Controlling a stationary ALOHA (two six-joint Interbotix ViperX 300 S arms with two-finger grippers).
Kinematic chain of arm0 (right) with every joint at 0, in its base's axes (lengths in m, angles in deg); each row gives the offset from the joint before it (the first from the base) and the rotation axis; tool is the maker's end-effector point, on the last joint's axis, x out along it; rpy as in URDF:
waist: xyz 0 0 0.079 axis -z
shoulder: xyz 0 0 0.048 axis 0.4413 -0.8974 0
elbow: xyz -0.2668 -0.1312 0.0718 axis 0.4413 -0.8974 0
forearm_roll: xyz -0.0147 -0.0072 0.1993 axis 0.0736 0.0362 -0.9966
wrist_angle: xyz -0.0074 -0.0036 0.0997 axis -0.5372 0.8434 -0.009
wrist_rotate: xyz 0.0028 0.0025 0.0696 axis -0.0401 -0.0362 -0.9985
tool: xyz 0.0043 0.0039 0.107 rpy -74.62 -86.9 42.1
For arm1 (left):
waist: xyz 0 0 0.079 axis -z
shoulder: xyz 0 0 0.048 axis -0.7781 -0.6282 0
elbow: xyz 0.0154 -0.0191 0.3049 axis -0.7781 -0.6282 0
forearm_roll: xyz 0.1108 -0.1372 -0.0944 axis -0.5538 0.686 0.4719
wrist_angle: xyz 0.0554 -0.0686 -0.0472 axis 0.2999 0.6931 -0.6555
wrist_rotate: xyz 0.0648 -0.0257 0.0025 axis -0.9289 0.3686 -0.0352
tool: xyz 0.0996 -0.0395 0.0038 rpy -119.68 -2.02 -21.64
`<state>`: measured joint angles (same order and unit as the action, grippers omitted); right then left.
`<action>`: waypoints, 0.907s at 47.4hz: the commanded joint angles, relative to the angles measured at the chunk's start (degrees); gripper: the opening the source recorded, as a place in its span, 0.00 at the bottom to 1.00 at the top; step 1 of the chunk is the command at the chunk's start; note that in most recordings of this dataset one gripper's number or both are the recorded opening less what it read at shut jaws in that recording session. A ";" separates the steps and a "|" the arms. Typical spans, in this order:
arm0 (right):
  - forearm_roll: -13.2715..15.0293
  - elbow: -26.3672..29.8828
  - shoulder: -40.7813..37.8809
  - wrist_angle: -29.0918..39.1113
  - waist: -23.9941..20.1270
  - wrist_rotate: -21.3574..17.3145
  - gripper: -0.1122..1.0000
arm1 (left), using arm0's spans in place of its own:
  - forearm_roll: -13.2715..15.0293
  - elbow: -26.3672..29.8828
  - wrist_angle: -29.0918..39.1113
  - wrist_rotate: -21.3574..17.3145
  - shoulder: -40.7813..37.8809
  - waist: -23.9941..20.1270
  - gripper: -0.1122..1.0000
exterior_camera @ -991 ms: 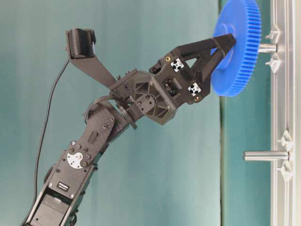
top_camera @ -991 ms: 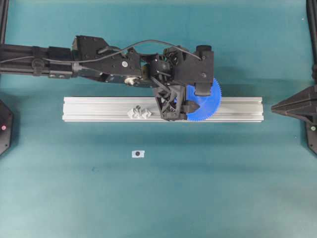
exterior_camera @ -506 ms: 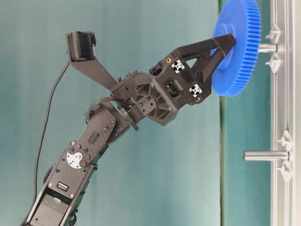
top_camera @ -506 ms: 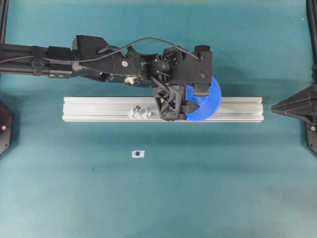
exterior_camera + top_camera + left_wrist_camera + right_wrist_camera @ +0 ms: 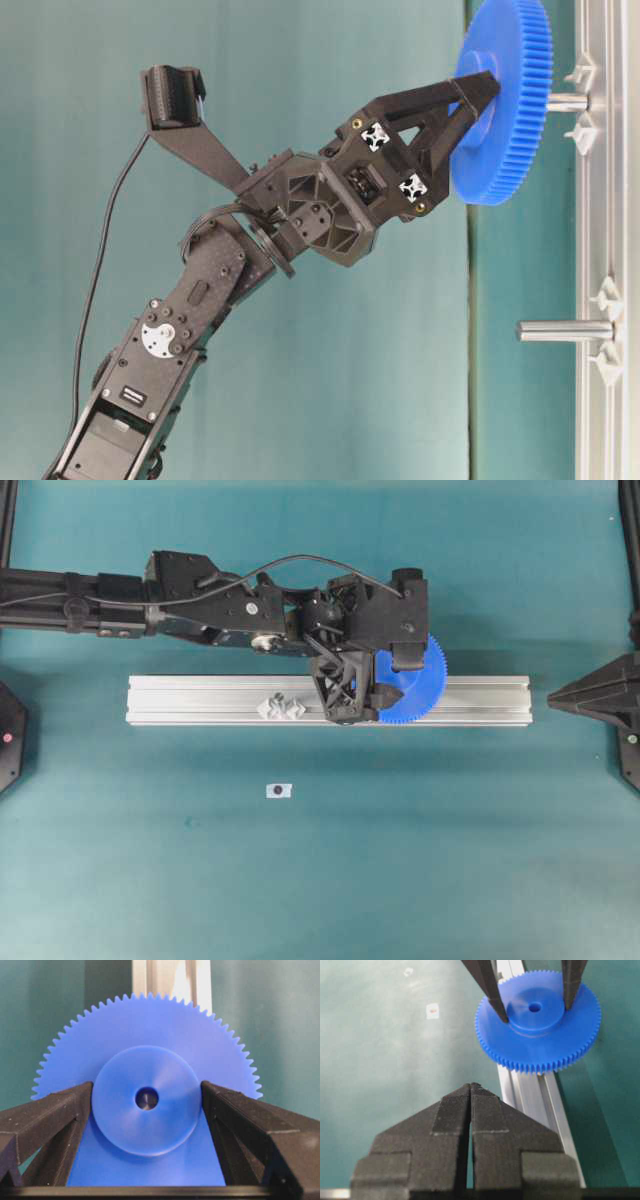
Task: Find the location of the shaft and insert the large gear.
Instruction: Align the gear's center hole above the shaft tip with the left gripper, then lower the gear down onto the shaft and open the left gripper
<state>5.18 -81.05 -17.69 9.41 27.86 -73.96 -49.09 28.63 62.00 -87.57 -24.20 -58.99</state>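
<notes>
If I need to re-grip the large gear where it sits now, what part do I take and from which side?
Take the large gear by its raised round hub, fingers on opposite sides, approaching along the shaft from the hub face. The toothed rim is wider, and the rail blocks the back.

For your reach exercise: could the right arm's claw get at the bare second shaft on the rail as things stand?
Probably not easily: the right claw sits shut at the rail's far end, with the large gear and left claw between it and that shaft.

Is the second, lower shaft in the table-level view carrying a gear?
No. The lower shaft stands bare on the rail; the large gear sits on the upper one.
</notes>
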 commanded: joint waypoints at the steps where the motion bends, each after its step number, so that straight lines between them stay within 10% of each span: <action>1: 0.09 0.53 -0.53 -0.53 0.18 -0.44 0.10 | -0.18 1.32 0.00 0.09 2.72 0.18 0.94; 43: 0.18 0.70 -0.53 -0.62 0.09 -0.44 0.10 | -0.18 6.15 0.09 0.00 2.37 1.14 0.94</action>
<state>5.27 -81.05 -17.69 9.41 27.94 -73.96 -49.18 33.11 62.27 -87.57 -23.76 -58.03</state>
